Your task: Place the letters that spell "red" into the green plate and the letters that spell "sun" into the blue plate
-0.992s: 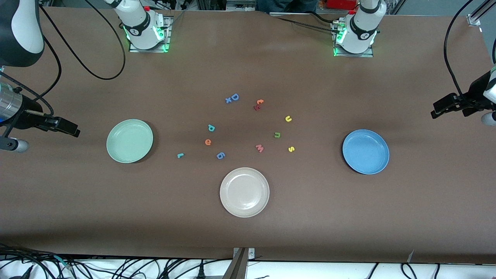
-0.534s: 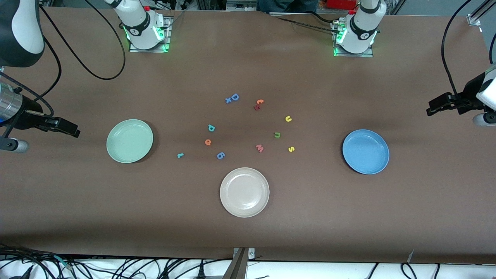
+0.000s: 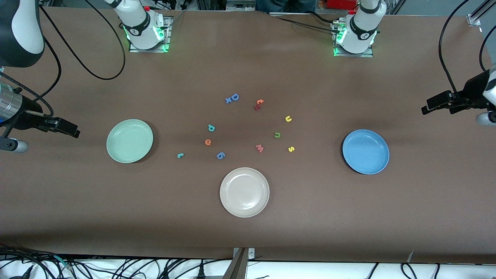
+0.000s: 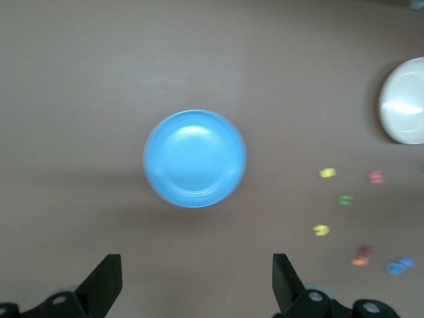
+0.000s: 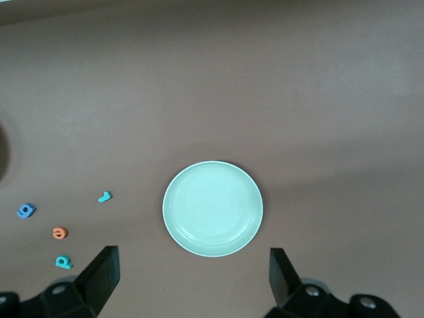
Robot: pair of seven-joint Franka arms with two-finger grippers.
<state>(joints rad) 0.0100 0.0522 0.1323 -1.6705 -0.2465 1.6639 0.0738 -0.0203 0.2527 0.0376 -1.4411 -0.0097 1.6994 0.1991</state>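
Observation:
On the brown table the teal r, orange e and teal d lie between the table's middle and the green plate. The yellow u, olive n and yellow s lie toward the blue plate. Both plates hold nothing. My left gripper hangs open and empty in the air at its end of the table, with the blue plate under its camera. My right gripper is open over the table past the green plate.
A beige-white plate sits nearer the front camera than the letters. Other letters lie among them: a pink w, a blue 6, a blue D and an orange t. Cables hang at both ends.
My left gripper has drifted a little toward the table's middle. The right arm, the letters and the plates have not moved.

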